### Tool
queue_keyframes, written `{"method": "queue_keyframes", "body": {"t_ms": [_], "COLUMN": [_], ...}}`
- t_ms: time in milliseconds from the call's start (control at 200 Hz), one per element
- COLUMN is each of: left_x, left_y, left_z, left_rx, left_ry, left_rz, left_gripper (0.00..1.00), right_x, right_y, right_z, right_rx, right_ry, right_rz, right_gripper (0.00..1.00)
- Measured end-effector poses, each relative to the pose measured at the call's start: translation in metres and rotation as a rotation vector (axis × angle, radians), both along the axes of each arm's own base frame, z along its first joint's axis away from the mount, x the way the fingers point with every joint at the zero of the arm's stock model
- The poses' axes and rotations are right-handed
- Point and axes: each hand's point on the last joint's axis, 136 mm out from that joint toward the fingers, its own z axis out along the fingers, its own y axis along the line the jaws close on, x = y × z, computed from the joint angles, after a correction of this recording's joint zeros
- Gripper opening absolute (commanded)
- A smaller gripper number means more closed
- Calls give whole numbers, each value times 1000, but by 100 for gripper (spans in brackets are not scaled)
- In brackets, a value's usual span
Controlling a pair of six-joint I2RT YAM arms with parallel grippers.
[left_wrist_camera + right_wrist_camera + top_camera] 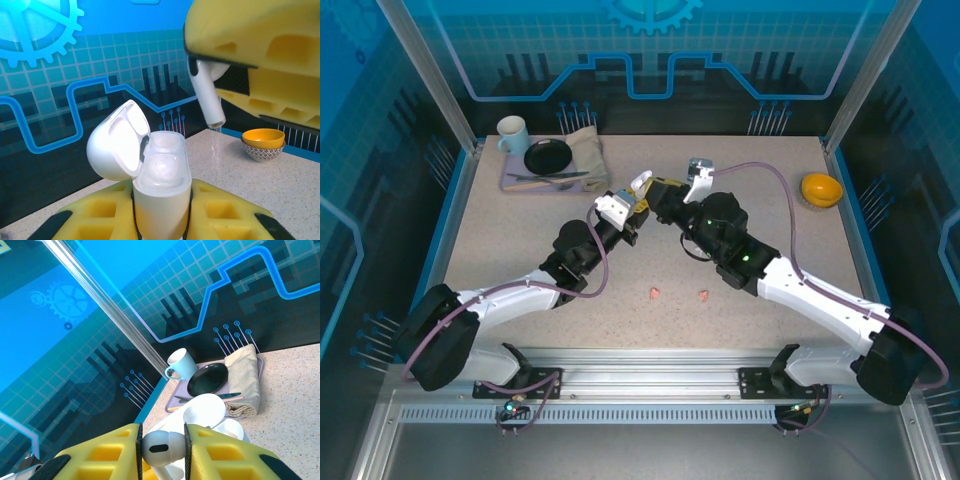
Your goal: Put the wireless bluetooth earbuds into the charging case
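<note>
Above the speckled desk [500,250], the left claw [161,220] is clamped on a white, rounded plastic charging case [162,185], upright with its lid flipped open. The right claw [161,455] pinches a white stemmed plastic earbud [207,90] just above the case's mouth, slightly toward the right arm's side, stem pointing down.

No words, brands or numbers can be read on anything here. The one sign is a pale gear emblem [30,52] on the blue backdrop panel [110,25], among circuit-line graphics.
</note>
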Motion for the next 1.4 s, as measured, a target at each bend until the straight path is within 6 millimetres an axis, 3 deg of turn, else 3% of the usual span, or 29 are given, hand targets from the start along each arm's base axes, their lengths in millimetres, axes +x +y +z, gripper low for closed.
{"method": "queue_keyframes", "body": {"t_ms": [350,1401], "left_x": [-2,-3], "left_y": [-2,-5], "left_z": [0,3], "left_rx": [-19,-32], "left_ry": [14,36], "left_rz": [-19,-40], "left_gripper": [0,0], "right_x": [9,7], "right_y": [10,11], "right_z": [-19,-19], "right_rx": [-27,-6], "right_ry": [29,18], "right_rz": [4,28], "right_gripper": [25,22]}}
